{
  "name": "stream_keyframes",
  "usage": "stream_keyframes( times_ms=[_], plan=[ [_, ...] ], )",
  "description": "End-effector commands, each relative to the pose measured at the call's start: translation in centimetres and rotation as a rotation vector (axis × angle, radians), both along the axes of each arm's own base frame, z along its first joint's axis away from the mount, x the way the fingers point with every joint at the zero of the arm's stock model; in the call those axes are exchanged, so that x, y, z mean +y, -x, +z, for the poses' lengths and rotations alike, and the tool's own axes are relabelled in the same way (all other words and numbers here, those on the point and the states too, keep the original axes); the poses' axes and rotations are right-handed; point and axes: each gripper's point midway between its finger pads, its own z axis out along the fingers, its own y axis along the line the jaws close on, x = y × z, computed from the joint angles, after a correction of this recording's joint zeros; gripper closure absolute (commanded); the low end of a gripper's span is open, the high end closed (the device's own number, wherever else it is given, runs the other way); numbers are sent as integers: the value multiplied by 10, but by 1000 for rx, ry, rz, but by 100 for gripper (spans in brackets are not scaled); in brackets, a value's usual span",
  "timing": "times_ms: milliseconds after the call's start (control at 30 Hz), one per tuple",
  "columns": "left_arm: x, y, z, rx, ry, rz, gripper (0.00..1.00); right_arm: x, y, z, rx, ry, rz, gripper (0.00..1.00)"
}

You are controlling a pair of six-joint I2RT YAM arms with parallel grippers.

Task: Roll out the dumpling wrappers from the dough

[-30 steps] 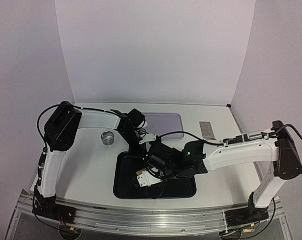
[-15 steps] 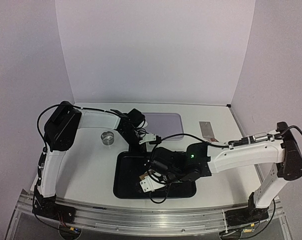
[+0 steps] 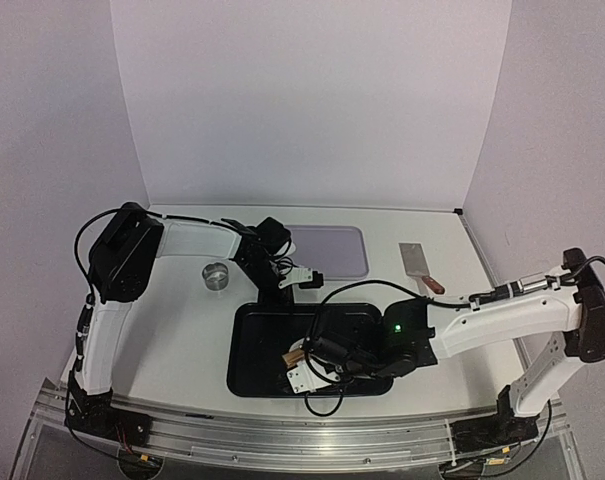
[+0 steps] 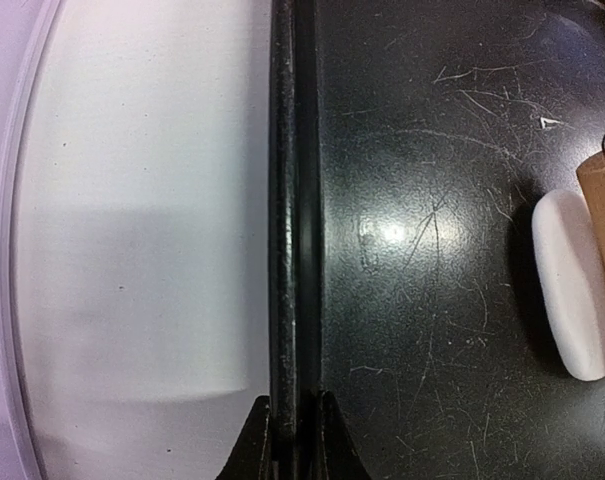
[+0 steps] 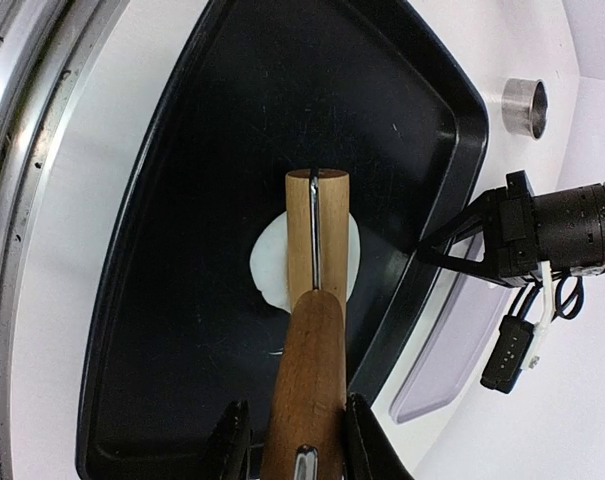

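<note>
The dough (image 5: 267, 265) is one thick patch mid-tray, under the rolling pin (image 5: 317, 230) clamped in the right gripper (image 5: 298, 430) jaws. The left gripper (image 4: 294, 425) jaws pinch the rim of the black tray (image 5: 162, 200), which lies by the worktop's near edge. No wrappers show; most rolling and all cutting look left to do.

Cannot see the middle of the dough (image 5: 267, 265), covered by the rolling pin (image 5: 316, 230), nor its handle end, cropped at the bottom edge inside the right hand (image 5: 297, 440).
</note>
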Motion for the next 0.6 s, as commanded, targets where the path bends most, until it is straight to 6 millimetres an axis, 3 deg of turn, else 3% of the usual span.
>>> stream_keyframes(
  times_ms=[0,167,400,567],
  plan=[
    [1,-50,9,-223,-30,12,100,-78,34,-67,225,391,-5,100],
    [1,-49,9,-218,-30,15,100,-56,21,-68,207,364,-7,100],
    [2,-50,10,-227,-32,12,100,-89,58,-56,218,374,-79,100],
    [0,-50,9,-223,-27,10,100,-74,47,-69,204,402,-58,100]
  ],
)
